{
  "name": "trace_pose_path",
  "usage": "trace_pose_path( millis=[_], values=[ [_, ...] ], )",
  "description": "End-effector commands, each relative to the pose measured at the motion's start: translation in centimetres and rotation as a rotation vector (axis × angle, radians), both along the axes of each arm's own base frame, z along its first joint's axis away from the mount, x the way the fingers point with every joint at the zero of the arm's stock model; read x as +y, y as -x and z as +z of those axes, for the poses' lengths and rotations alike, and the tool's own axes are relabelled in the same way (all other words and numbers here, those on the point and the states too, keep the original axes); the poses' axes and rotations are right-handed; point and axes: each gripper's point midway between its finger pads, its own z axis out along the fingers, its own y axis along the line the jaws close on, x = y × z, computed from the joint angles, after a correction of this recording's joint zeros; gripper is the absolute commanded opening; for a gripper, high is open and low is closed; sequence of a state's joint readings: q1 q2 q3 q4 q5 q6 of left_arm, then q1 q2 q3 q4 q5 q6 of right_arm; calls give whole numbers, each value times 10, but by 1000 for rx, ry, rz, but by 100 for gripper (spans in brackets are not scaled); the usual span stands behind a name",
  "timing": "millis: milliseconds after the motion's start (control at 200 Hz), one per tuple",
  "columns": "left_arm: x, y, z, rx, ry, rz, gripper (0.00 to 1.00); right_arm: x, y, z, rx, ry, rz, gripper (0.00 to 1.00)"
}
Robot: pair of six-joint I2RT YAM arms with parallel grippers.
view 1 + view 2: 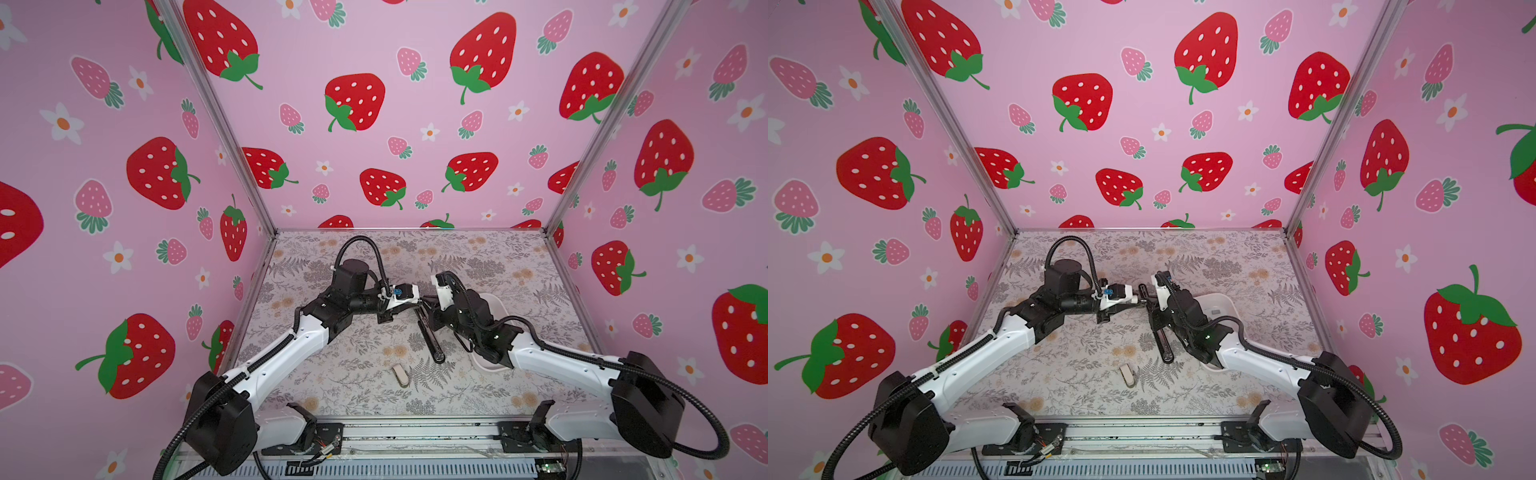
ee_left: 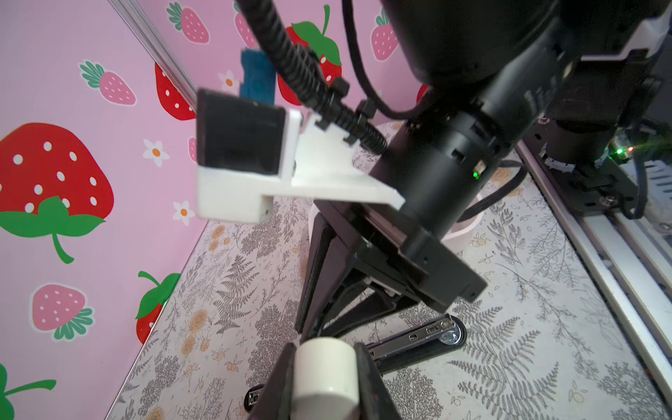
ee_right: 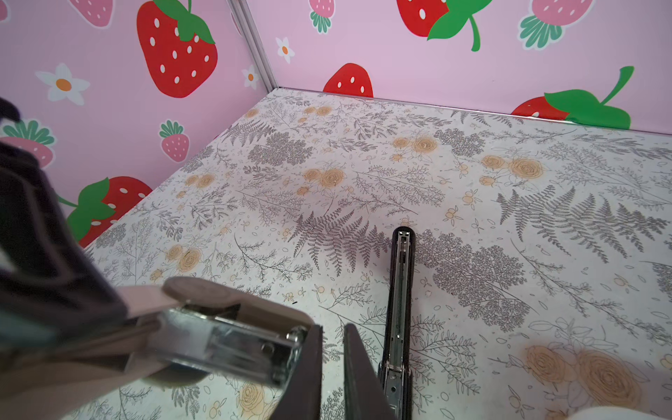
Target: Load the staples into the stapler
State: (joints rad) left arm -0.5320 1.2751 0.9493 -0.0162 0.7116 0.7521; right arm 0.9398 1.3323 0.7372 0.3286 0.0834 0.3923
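Left gripper (image 2: 324,363) was clamped across one rounded end of a small beige stapler (image 2: 323,389), its two dark fingers pressed against either side and holding it in the air above the worktop (image 1: 353,374). In the right wrist view that beige stapler (image 3: 218,327) was hinged open, with its shiny metal magazine bared and pointing toward the right gripper (image 3: 332,327). The right gripper's jaws stood nearly together with only a thin slit between them. No strip could be made out in the slit, so whether it pinched anything could not be told. One of its fingers (image 3: 309,363) was just beside the front end of the magazine, perhaps touching it.

A long black stapler (image 1: 430,336) lay flat and opened on the worktop below the two grippers. A second beige stapler (image 1: 400,375) lay apart from it, nearer the front edge. A white tray (image 1: 1229,305) sat under the right arm. A small grey patch in it looked like the staples (image 1: 1216,311), though it was too small to be sure.
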Motion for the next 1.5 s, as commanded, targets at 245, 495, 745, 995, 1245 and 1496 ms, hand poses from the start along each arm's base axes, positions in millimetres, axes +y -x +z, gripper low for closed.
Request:
trace_pose_path(
  millis=[245,495,745,995,1245,1496],
  values=[
    [-12,11,33,-37,111,-72,0,22,13,21,-20,-77,112,15],
    [-5,0,27,-30,93,-36,0,-2,0,28,-71,-79,6,28],
    [5,-4,27,-40,78,-19,0,-44,-6,54,-245,-120,-113,59],
    [14,2,27,-22,77,-92,0,-53,62,87,-627,-246,157,72],
    [8,28,29,-15,80,-232,0,-30,87,87,-651,-205,338,76],
    [6,51,30,-17,89,-349,0,-14,88,76,-618,-154,390,76]
  ],
)
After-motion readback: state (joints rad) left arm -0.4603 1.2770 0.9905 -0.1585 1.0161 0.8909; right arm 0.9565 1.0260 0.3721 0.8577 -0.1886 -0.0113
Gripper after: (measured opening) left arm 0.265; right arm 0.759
